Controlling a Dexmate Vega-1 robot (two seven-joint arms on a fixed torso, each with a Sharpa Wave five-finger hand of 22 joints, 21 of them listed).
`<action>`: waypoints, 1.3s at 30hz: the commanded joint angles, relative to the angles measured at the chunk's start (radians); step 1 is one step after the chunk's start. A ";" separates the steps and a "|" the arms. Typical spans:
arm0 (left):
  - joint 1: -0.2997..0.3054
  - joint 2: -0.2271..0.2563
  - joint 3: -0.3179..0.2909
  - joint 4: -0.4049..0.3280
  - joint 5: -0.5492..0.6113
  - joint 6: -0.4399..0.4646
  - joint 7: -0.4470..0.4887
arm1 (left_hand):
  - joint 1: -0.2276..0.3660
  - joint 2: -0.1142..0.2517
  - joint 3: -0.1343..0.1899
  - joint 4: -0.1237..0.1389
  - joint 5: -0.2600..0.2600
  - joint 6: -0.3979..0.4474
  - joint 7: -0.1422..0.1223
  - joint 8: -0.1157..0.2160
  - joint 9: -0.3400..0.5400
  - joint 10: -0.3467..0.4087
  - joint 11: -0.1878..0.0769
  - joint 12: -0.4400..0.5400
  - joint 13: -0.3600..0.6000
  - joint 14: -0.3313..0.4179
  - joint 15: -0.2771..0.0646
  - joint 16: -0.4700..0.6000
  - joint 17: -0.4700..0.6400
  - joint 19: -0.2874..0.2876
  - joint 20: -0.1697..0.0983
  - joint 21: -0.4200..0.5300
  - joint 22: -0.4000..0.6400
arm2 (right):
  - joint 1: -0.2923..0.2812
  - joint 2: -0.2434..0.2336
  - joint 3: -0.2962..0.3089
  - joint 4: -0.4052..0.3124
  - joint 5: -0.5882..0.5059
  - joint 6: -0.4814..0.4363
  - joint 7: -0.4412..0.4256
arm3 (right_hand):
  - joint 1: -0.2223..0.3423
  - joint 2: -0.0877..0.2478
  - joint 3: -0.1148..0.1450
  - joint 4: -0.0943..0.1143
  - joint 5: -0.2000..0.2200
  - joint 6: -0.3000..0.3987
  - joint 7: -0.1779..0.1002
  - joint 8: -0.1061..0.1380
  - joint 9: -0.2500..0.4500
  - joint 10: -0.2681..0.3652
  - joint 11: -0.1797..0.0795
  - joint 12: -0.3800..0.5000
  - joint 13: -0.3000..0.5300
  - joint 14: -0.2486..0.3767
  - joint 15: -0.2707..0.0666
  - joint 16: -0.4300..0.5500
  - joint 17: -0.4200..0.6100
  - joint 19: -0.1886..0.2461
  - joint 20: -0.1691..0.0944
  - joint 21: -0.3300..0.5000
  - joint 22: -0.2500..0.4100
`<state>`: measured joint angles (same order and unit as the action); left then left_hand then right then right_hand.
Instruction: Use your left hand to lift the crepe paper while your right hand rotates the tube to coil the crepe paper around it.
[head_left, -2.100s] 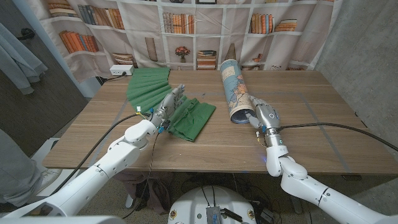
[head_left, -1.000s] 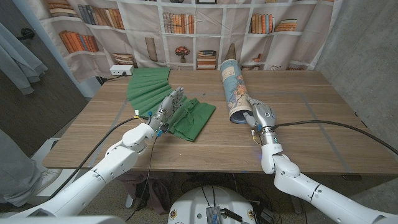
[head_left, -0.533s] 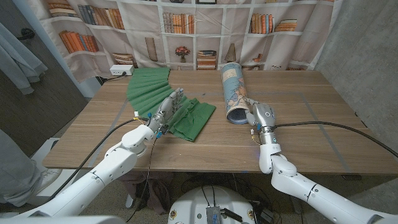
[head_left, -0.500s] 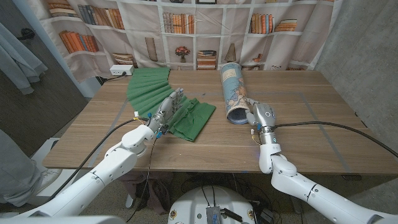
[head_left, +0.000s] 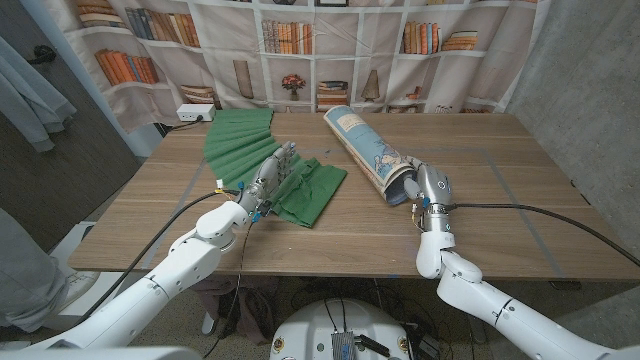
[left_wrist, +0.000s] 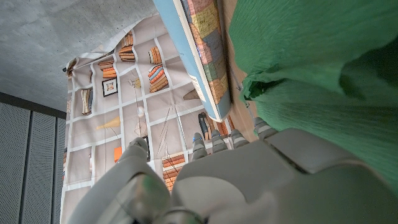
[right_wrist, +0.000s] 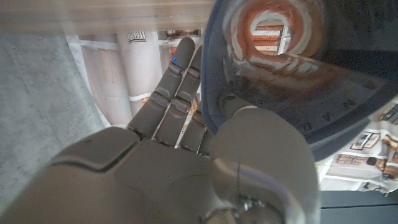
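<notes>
Green crepe paper (head_left: 312, 190) lies crumpled on the wooden table (head_left: 500, 235), with a fanned part (head_left: 238, 135) reaching toward the far left. My left hand (head_left: 268, 178) stands at the paper's near-left edge with its fingers straight and apart, holding nothing. In the left wrist view the paper (left_wrist: 311, 74) lies just past the left hand (left_wrist: 249, 180), and the tube (left_wrist: 199, 43) lies beyond it. The map-printed tube (head_left: 365, 150) lies slantwise, its far end toward the middle. My right hand (head_left: 430, 187) holds the tube's near open end (right_wrist: 280, 81), fingers (right_wrist: 174, 93) along the outside and thumb at the mouth.
A white power strip (head_left: 195, 113) sits at the table's far left corner. A bookshelf-printed curtain (head_left: 300, 50) hangs behind the table. Bare wood stretches to the right of the tube and along the near edge.
The tube has swung: its far end moved left toward the crepe paper and its near end shifted slightly right with my right hand. The left hand and the paper stayed put.
</notes>
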<state>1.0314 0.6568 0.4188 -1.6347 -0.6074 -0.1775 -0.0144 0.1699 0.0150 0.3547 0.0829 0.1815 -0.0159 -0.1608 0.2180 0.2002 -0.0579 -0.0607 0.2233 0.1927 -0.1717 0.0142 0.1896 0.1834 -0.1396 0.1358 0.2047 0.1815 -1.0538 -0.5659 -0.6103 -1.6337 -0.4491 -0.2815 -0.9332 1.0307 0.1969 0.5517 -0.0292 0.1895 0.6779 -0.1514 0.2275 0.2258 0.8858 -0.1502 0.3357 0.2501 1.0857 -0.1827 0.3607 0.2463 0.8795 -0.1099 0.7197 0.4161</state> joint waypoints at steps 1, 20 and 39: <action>-0.006 -0.004 0.009 0.000 0.003 0.007 -0.002 | 0.001 0.002 -0.005 0.001 0.002 0.003 -0.002 0.000 0.000 0.004 -0.002 0.002 0.003 -0.005 0.008 0.003 0.003 0.005 0.000 0.001 0.003 | -0.070 0.050 0.126 -0.046 0.267 0.164 0.028 | 0.032 -0.001 0.017 -0.026 0.001 0.018 0.011 -0.003 0.008 0.037 0.014 0.029 0.033 0.061 -0.053 0.023 0.018 0.071 -0.114 0.068 0.020; 0.007 -0.016 0.007 0.000 -0.014 -0.011 -0.009 | -0.002 0.003 -0.007 0.002 0.002 0.004 -0.001 -0.002 0.000 0.004 -0.003 0.001 0.003 -0.006 0.008 0.002 0.003 0.005 0.000 0.001 0.003 | -0.159 0.072 0.268 -0.195 0.597 0.217 0.212 | 0.066 -0.016 0.036 -0.101 0.006 0.113 0.081 0.013 0.023 0.193 0.036 0.148 0.181 0.276 -0.051 0.126 0.130 0.193 -0.115 0.210 0.014; 0.011 0.031 0.008 -0.070 0.088 0.022 0.065 | -0.002 0.004 -0.009 0.003 0.002 0.018 0.000 0.001 0.000 0.022 -0.002 0.006 0.003 -0.004 0.005 0.003 0.003 0.005 -0.001 0.001 0.003 | -0.218 0.034 0.362 -0.305 0.805 0.228 0.319 | 0.085 -0.024 0.047 -0.130 0.027 0.148 0.110 0.020 0.043 0.218 0.054 0.177 0.243 0.283 -0.049 0.181 0.210 0.225 -0.117 0.234 -0.013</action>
<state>1.0390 0.6683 0.4264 -1.6746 -0.5803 -0.1828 0.0036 0.1699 0.0150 0.3505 0.0871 0.1815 -0.0049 -0.1575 0.2180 0.2002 -0.0487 -0.0588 0.2233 0.1927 -0.1717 0.0142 0.1896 0.1834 -0.1396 0.1358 0.2047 0.1815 -1.2316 -0.5085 -0.3087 -1.8650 0.2457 -0.0591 -0.6706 1.1051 0.1718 0.5946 -0.1520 0.2110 0.8166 -0.0441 0.2442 0.2629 1.0930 -0.0937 0.5039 0.4868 1.3721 -0.2337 0.5332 0.4491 1.0948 -0.1949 0.9470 0.4032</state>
